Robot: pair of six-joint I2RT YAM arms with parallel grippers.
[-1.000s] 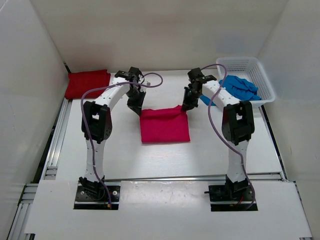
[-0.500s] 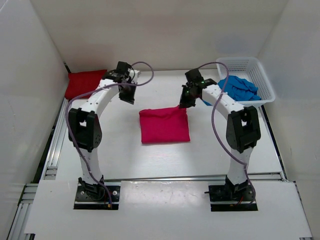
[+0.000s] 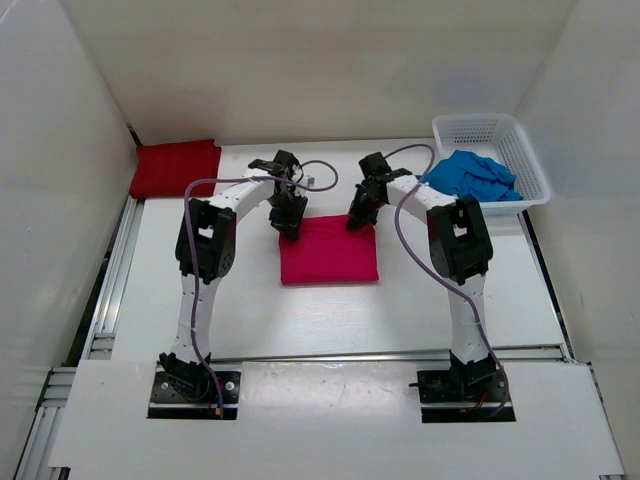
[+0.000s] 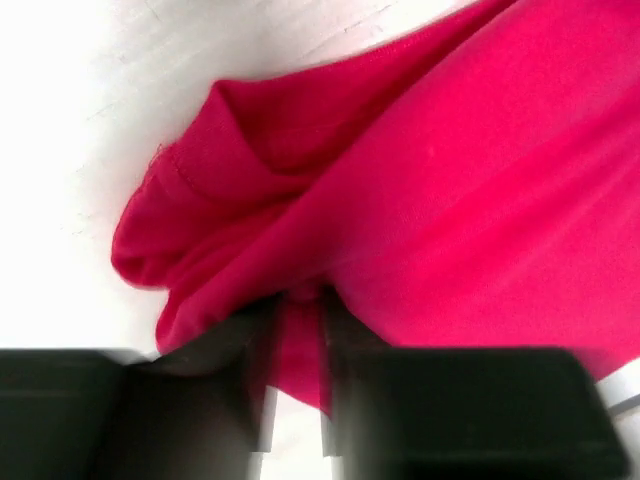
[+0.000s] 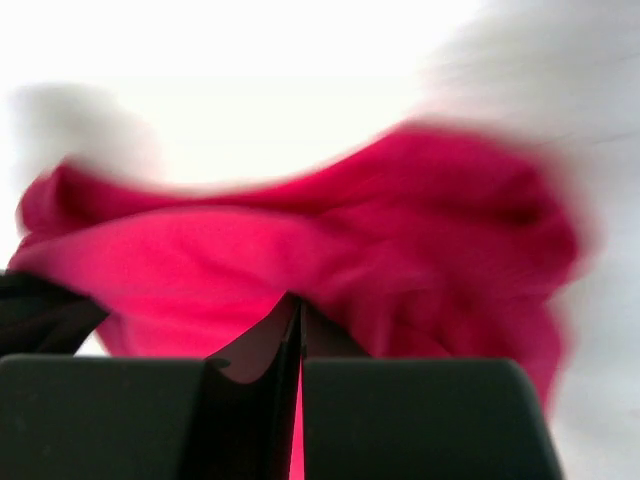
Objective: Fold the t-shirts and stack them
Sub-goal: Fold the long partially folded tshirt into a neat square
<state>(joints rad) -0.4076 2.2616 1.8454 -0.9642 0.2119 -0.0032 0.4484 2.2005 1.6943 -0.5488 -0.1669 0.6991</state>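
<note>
A: Overhead view bright and even; the white table (image 3: 420,300) shows only faint, soft shadows.
B: Wrist views glare white. On the right the pink shirt (image 5: 300,260) smears with blur; the left fingers (image 4: 150,410) sit out of focus.

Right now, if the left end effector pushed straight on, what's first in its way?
The pink t-shirt: the left end effector is at its corner. Table probably just behind, depth unclear.
</note>
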